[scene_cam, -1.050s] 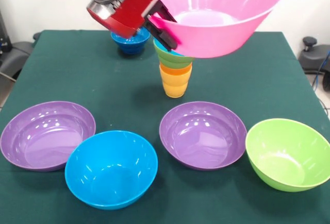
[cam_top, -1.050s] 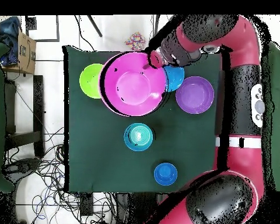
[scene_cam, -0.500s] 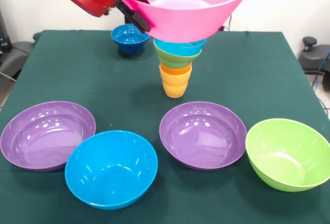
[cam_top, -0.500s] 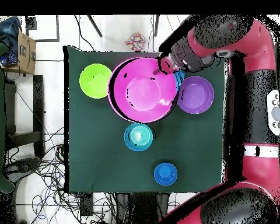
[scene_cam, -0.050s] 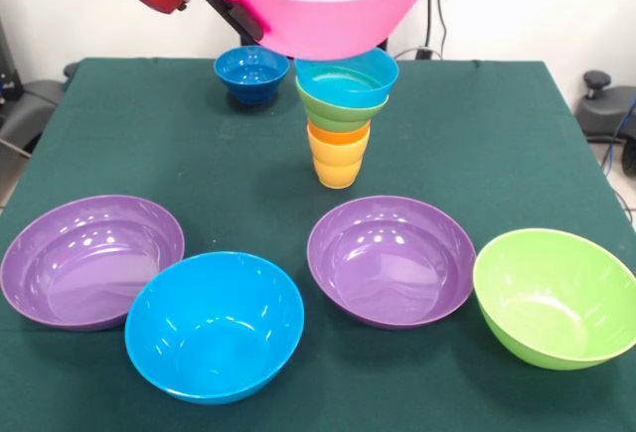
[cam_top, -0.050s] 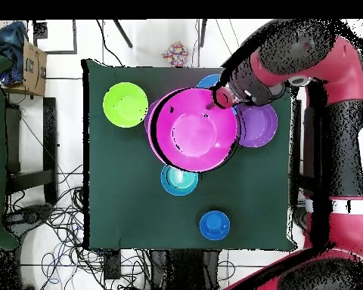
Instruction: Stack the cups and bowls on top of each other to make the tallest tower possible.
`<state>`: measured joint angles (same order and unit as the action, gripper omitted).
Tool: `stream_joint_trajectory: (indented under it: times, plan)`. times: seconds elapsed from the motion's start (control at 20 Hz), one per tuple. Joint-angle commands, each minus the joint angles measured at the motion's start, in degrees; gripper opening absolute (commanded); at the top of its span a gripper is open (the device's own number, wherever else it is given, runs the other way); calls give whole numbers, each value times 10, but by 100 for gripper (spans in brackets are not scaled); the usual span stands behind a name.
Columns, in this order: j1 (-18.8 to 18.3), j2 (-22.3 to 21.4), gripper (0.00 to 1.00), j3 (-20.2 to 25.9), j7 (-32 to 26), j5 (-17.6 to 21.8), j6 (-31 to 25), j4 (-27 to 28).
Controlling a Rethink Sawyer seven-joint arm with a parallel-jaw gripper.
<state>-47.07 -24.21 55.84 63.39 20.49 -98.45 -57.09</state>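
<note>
Pink bowl [scene_cam, -0.050s: 328,0], pinched by its rim in my jaws [scene_cam, -0.050s: 238,10], has swung nearer over the tower [scene_cam, -0.050s: 343,119]; next, centring and lowering.

Seen low and close from across the green table [scene_cam, -0.050s: 149,144], facing its far edge; seen again from high overhead, straight down, taking in surrounding floor. Shared: tabletop, pink bowl [scene_cam, -0.050s: 328,0] [cam_top, -0.050s: 196,130], tower [scene_cam, -0.050s: 340,119] [cam_top, -0.050s: 178,181].

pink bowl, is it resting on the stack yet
No, the pink bowl hangs in the end effector above the light blue bowl, offset to one side.
</note>
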Motion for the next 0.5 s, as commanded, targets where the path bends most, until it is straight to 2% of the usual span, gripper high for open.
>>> stream_joint_trajectory:
  times: [0.05,0.5]
  plan:
    - [0,0,0,-26,-116,39,48,-70]
    - [-15,-8,0,-22,-93,36,91,-122]
